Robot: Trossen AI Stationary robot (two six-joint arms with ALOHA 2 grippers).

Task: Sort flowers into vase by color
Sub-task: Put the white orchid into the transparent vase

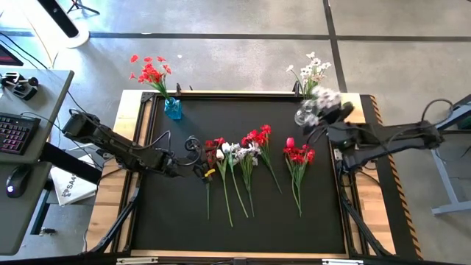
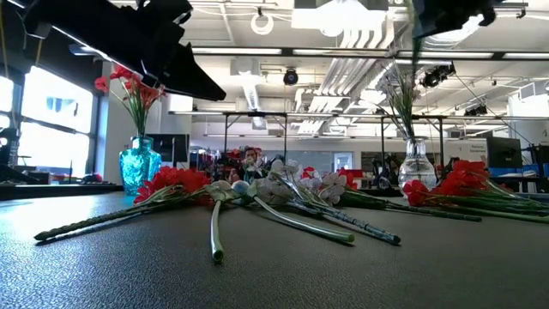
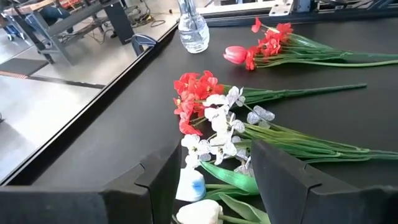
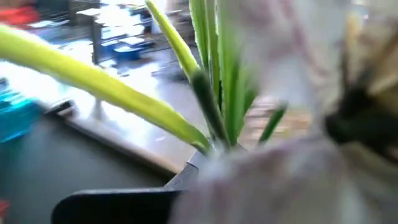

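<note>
high: our right gripper (image 1: 318,112) carries a white flower (image 1: 309,114) beside the clear vase (image 1: 303,115), likely for dropping in; blue vase (image 1: 173,108) holds reds | low: mixed flowers (image 2: 283,196) lie mid-mat | left wrist: our left gripper (image 3: 211,177) spread, poised over them | right wrist: stems fill view, so grip assumed pinched.

Loose flowers (image 1: 250,158) lie mid-table between the left gripper (image 1: 197,169) and right gripper (image 1: 318,114), with one vase (image 1: 173,108) at the far-left corner and another (image 3: 193,31) far-right.
</note>
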